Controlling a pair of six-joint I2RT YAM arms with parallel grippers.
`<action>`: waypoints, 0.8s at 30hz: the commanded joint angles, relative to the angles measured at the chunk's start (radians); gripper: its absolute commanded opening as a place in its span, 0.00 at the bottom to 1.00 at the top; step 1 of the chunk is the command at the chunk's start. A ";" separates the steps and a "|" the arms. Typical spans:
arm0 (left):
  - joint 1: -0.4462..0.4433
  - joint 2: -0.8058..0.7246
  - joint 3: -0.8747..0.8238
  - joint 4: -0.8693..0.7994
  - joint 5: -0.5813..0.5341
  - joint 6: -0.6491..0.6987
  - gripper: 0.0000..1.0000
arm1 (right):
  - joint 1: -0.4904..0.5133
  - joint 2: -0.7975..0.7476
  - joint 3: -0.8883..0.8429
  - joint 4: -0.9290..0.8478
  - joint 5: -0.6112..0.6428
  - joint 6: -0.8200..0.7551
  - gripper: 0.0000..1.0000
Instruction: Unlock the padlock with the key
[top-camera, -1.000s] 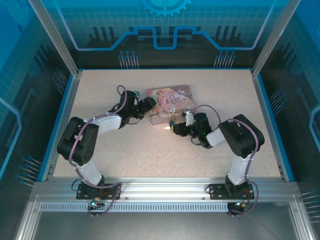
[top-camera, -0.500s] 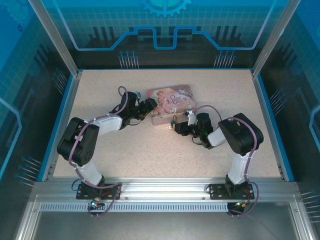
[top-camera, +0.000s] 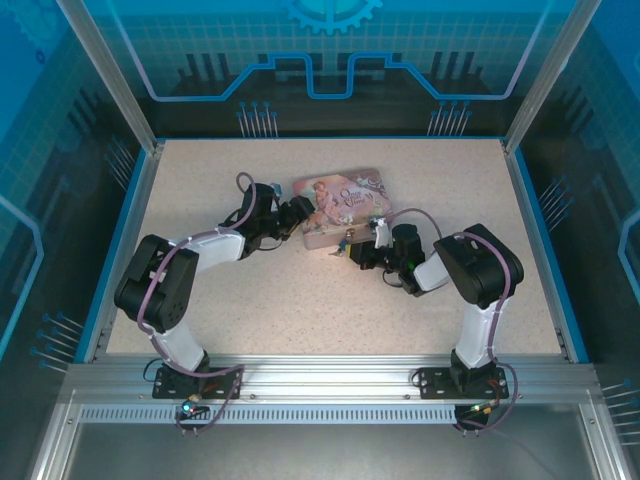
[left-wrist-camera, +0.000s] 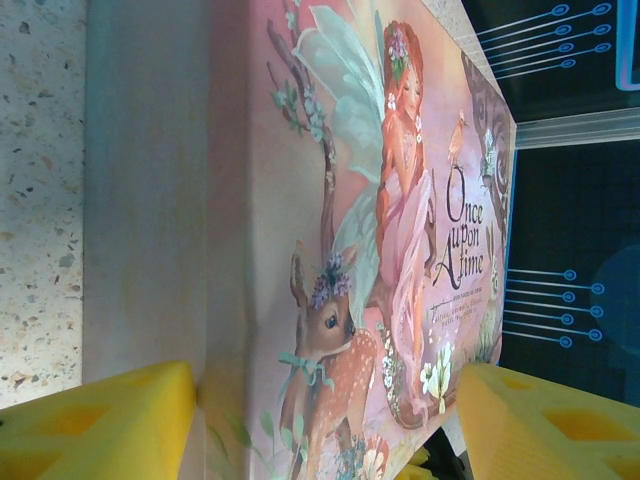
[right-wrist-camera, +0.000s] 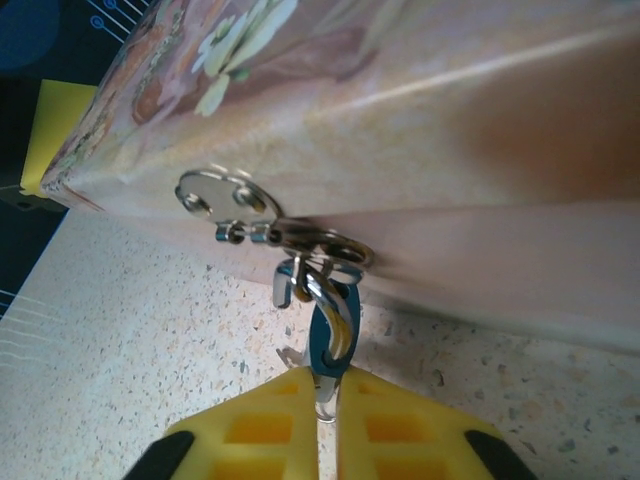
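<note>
The pink tin (left-wrist-camera: 300, 200) was straddled at its left end by the left gripper (left-wrist-camera: 325, 378), its wide-set jaws apparently pressed against both walls. Further right, the blue padlock (right-wrist-camera: 328, 345) was hung from the hasp (right-wrist-camera: 300, 240) on the tin's front wall, and what was taken for the key (right-wrist-camera: 324, 402) was pinched at its lower end by the closed jaws of the right gripper (right-wrist-camera: 325, 388). Since the padlock was free to swing, it was judged that the thin key could be bent or lost from the pads (right-wrist-camera: 400, 430) if twisted off-axis.
</note>
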 joint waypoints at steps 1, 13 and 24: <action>-0.011 -0.019 -0.003 0.022 0.003 -0.003 0.70 | -0.012 0.009 -0.014 0.029 0.005 0.035 0.06; -0.025 -0.036 -0.021 0.021 -0.006 0.000 0.70 | -0.012 -0.006 -0.046 0.125 0.061 0.201 0.03; -0.037 -0.034 -0.038 0.024 -0.004 -0.001 0.70 | -0.027 -0.033 -0.075 0.174 0.134 0.308 0.03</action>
